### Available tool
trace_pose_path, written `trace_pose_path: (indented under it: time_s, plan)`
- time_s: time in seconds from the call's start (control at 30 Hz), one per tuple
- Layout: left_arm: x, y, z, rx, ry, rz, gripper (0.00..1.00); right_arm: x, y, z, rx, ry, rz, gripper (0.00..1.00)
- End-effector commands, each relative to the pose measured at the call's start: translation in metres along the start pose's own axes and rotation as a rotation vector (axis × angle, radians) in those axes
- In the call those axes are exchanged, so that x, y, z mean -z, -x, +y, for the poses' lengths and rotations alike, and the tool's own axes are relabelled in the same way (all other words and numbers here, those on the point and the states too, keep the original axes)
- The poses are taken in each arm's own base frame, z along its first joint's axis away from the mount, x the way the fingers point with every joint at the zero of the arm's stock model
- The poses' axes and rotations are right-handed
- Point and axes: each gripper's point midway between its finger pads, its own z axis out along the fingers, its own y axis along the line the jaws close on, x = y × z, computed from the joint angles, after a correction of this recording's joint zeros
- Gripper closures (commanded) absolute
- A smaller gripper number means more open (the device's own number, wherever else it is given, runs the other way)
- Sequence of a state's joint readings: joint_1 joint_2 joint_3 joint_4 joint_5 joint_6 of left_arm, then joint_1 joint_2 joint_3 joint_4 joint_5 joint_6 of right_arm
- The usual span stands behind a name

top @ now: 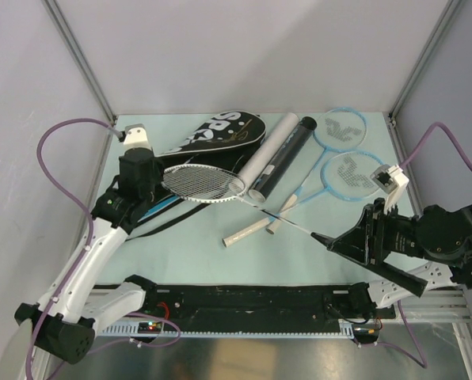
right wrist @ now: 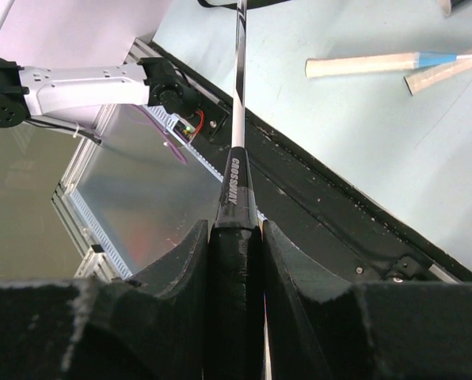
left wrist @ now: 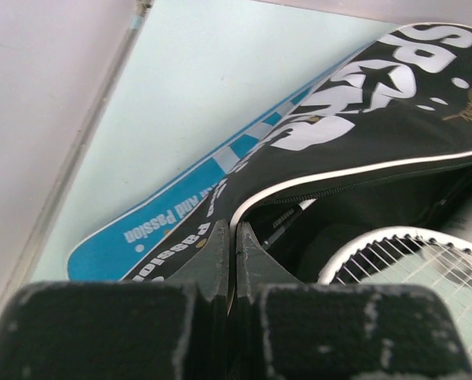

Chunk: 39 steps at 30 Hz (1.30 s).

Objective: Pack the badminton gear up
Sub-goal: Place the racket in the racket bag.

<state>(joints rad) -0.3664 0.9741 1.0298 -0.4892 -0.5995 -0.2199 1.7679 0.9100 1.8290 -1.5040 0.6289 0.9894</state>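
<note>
**White racket [top: 203, 182] aimed at black cover [top: 220, 131]**

The right jaws [right wrist: 237, 237] grasp the racket's black grip. Its shaft runs from four o'clock toward ten, with the head lying at the cover's open mouth. The left jaws [left wrist: 230, 237] are nearer, clenched there, apparently pinching the cover's piped lip.

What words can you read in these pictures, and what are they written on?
"SP": start of the big white word on the black cover; the rest is not clear.
"and Passion": on the blue cover, upside down.
"CROSSWAY": on the racket held in the right claw.
The gold scribble on the black cover and the marks on the black tube are too small to read.
</note>
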Motion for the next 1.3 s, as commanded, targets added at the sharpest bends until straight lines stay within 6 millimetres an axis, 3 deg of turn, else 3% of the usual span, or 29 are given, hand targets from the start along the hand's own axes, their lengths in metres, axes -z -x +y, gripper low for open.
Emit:
trace_pose_path:
  time_s: [0.0, 0.2, 0.5, 0.77, 1.27]
  plan:
    - [0.014, 0.014, -0.016, 0.109, -0.117, -0.020, 1.00, 0.005, 0.021, -0.039, 0.025, -0.133, -0.128, 1.00]
    - [0.029, 0.009, -0.038, 0.196, -0.267, 0.007, 1.00, -0.030, 0.009, -0.034, 0.065, -0.217, -0.120, 1.00]
    - [0.048, -0.004, -0.054, 0.252, -0.406, 0.031, 1.00, -0.114, -0.007, -0.019, 0.107, -0.278, -0.091, 1.00]
    - [0.057, -0.024, -0.068, 0.261, -0.508, 0.067, 1.00, -0.169, 0.008, -0.007, 0.151, -0.343, -0.245, 1.00]
    - [0.084, -0.051, -0.092, 0.368, -0.697, 0.158, 1.00, -0.261, 0.046, -0.012, 0.129, -0.577, -0.429, 1.00]
